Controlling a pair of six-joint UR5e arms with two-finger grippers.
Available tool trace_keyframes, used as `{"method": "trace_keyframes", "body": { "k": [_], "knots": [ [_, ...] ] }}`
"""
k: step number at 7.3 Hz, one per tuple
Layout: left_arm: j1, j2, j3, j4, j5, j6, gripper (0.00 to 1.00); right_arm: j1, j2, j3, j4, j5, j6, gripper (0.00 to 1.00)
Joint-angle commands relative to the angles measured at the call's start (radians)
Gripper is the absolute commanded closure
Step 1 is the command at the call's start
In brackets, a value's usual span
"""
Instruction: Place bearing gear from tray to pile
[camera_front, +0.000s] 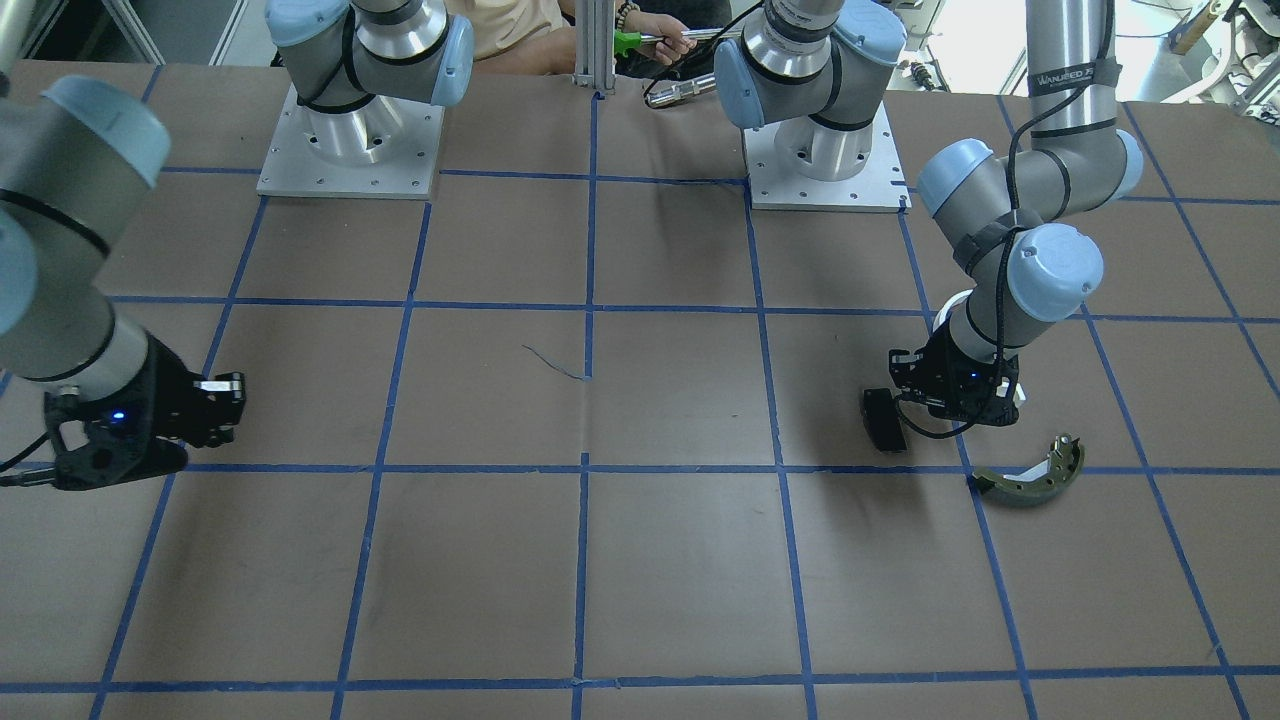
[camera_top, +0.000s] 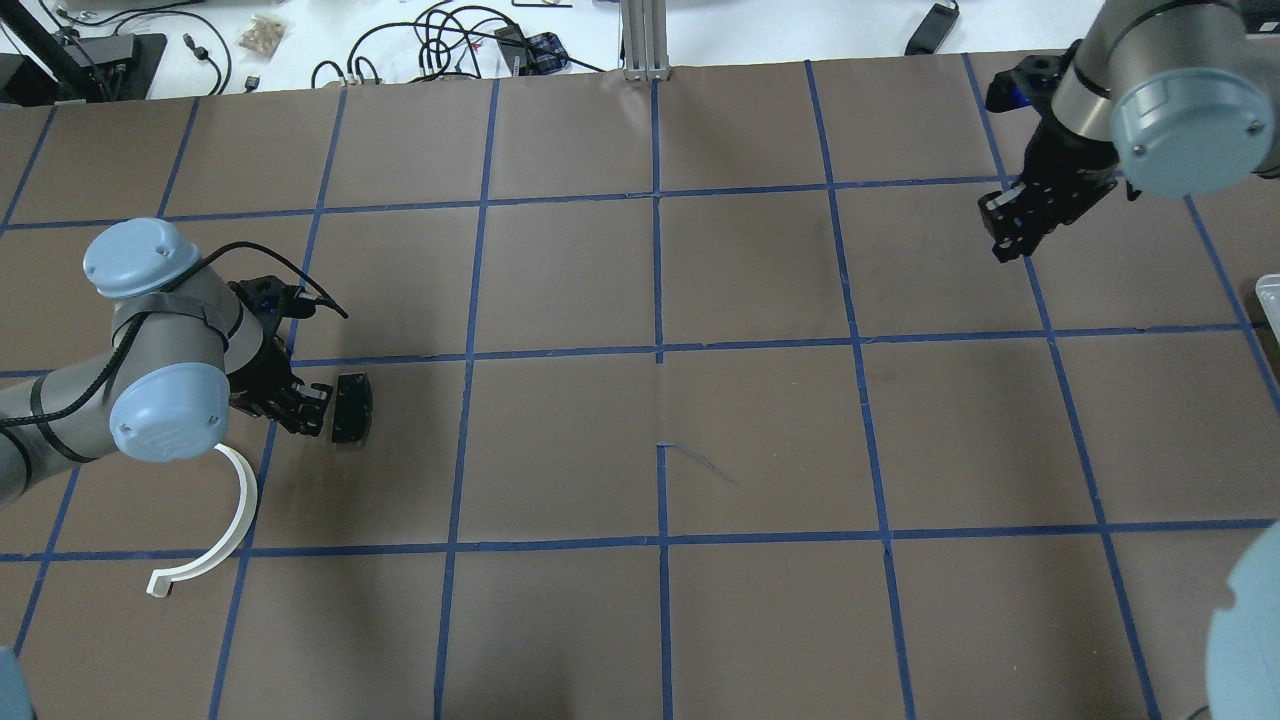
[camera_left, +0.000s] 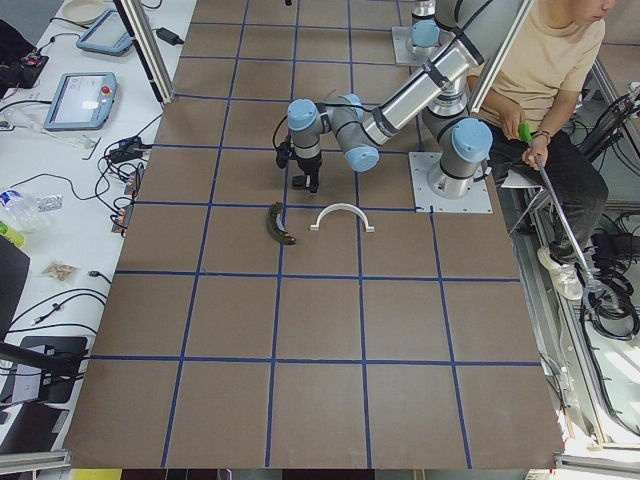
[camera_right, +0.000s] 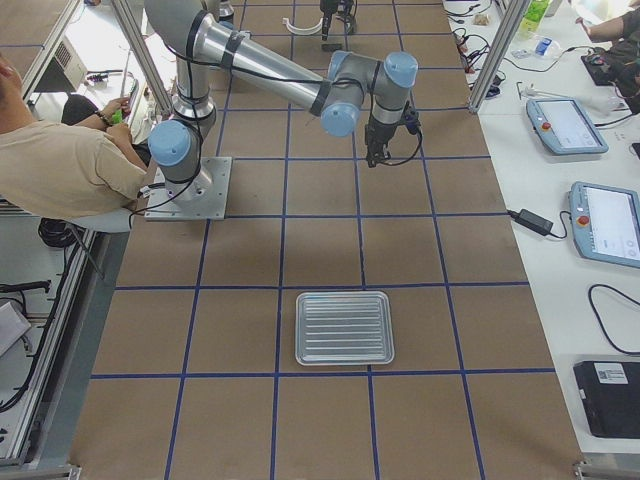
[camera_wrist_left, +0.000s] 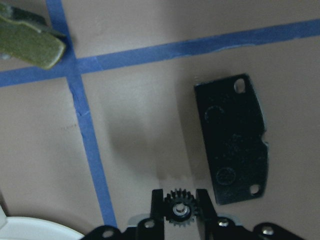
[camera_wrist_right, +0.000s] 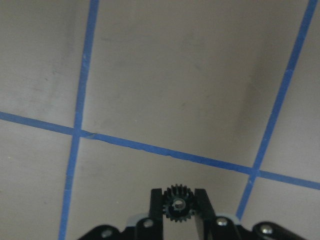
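My left gripper (camera_top: 305, 410) is shut on a small black bearing gear (camera_wrist_left: 179, 208) and hangs low over the table by the pile. The pile is a black brake pad (camera_wrist_left: 231, 140) just right of the fingers, an olive-green brake shoe (camera_front: 1030, 480) and a white half-ring (camera_top: 225, 520). My right gripper (camera_top: 1005, 245) is also shut on a small black gear (camera_wrist_right: 178, 202), above bare brown table far from the pile. The metal tray (camera_right: 345, 328) lies on the right half and shows nothing in it.
Blue tape lines (camera_top: 658, 350) grid the brown table. The two arm bases (camera_front: 350, 150) stand at the robot's edge. An operator (camera_left: 545, 90) sits beside the bases with a green-handled tool. Cables and tablets lie on the white bench (camera_right: 590, 200).
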Motion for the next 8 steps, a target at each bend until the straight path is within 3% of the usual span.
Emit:
{"method": "trace_keyframes", "body": {
  "k": [1,3,4,5,7,8],
  "knots": [
    [0.023,-0.015,0.008,-0.001,-0.003,-0.047,1.00,0.161,0.006,0.003,-0.009,0.022,0.246,1.00],
    [0.026,-0.017,0.004,-0.001,-0.001,-0.046,1.00,0.305,0.026,0.003,-0.018,0.077,0.456,1.00],
    [0.026,-0.018,0.002,0.001,0.002,-0.041,0.76,0.379,0.054,0.006,-0.054,0.085,0.545,1.00],
    [0.026,-0.018,0.008,-0.002,0.003,-0.040,0.01,0.460,0.098,0.013,-0.141,0.085,0.649,1.00],
    [0.026,-0.018,0.011,-0.002,0.000,-0.038,0.00,0.566,0.208,0.017,-0.327,0.085,0.812,1.00],
    [0.026,-0.011,0.018,-0.001,-0.003,-0.038,0.00,0.596,0.232,0.017,-0.363,0.094,0.845,1.00]
  ]
}}
